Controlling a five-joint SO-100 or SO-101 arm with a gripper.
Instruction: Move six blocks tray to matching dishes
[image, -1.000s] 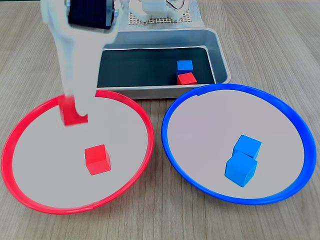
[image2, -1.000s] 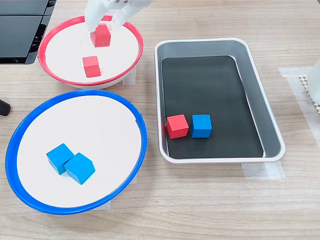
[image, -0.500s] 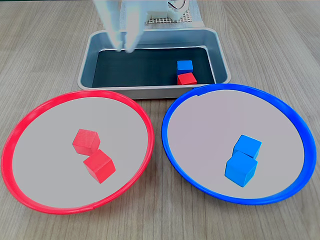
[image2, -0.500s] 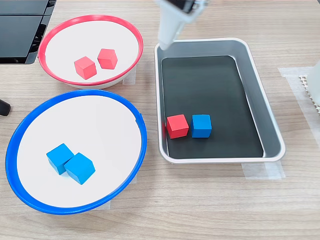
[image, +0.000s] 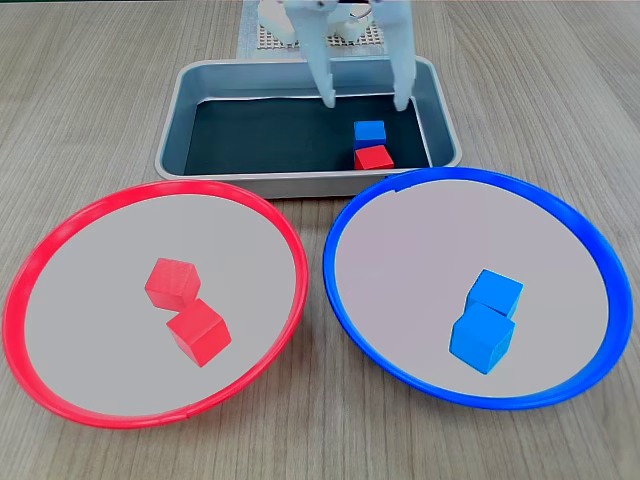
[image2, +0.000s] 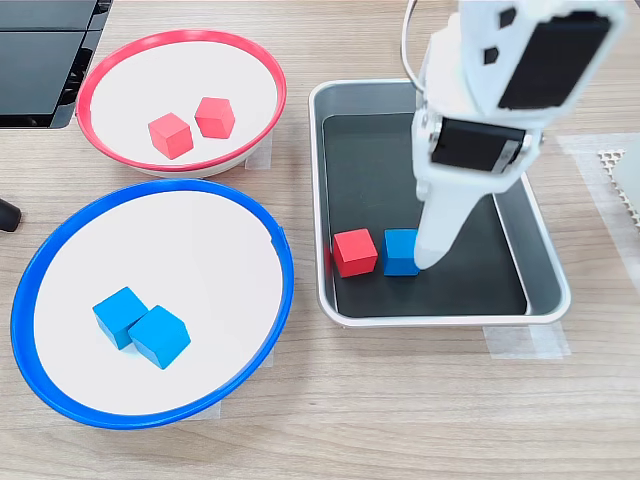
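Note:
In both fixed views the silver tray (image: 300, 183) (image2: 440, 320) holds one blue block (image: 370, 131) (image2: 402, 250) and one red block (image: 373, 157) (image2: 354, 252), side by side and nearly touching. My gripper (image: 365, 100) hangs open over the tray, its white fingers (image2: 430, 250) spread wide around the blue block, nothing between them. Two red blocks (image: 171, 282) (image: 199, 333) lie in the red-rimmed dish (image: 90, 320) (image2: 130, 90). The blue-rimmed dish (image: 400, 260) (image2: 180, 250) holds two blue blocks (image: 495, 293) (image: 482, 338).
The arm's base (image: 320, 25) stands on a perforated mat behind the tray. A black device (image2: 40, 50) lies beyond the red dish at the table's corner. Both dishes sit close to the tray's long side on the wooden table.
Two seconds ago the gripper held a red block over the red dish. That block now lies in the dish, and the gripper has swung across the tray to the blue block and opened wide.

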